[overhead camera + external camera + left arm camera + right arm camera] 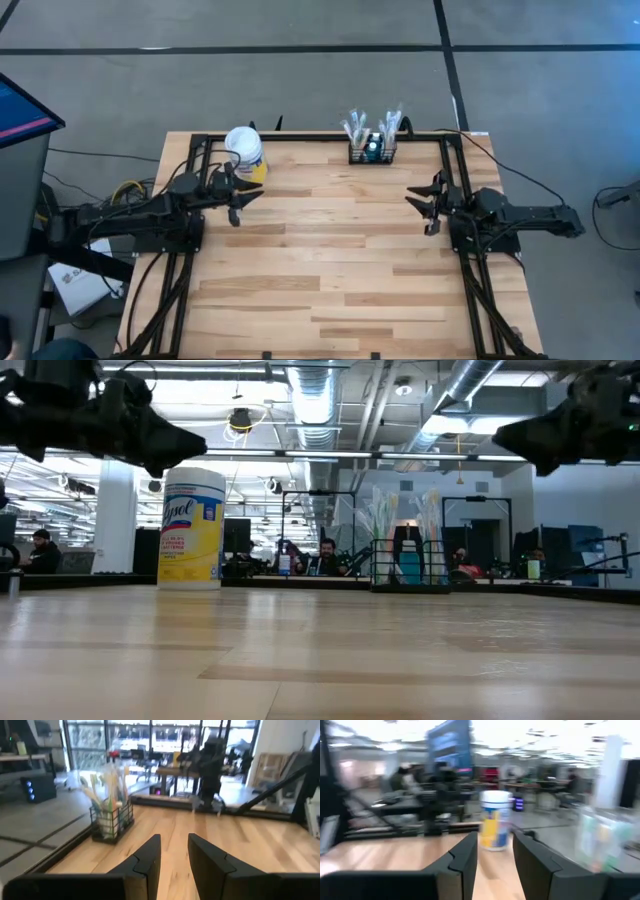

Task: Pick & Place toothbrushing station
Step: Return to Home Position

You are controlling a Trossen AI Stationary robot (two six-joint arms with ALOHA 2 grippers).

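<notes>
I find the black wire-mesh caddy point(371, 150) upright at the far edge of the table point(330, 260), with toothbrushes point(372, 124) standing in it. The left gripper point(236, 198) hangs well apart from the caddy on the left arm's side, the right gripper point(426, 206) nearer on the other side. Both claws are parted and empty. I judge the caddy light, stiff and top-heavy. The rim wire offers the best hold, and it should be kept level.

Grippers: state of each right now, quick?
Left gripper: open, holding nothing, raised over the left side of the table.
Right gripper: open, holding nothing, raised over the right side.
</notes>
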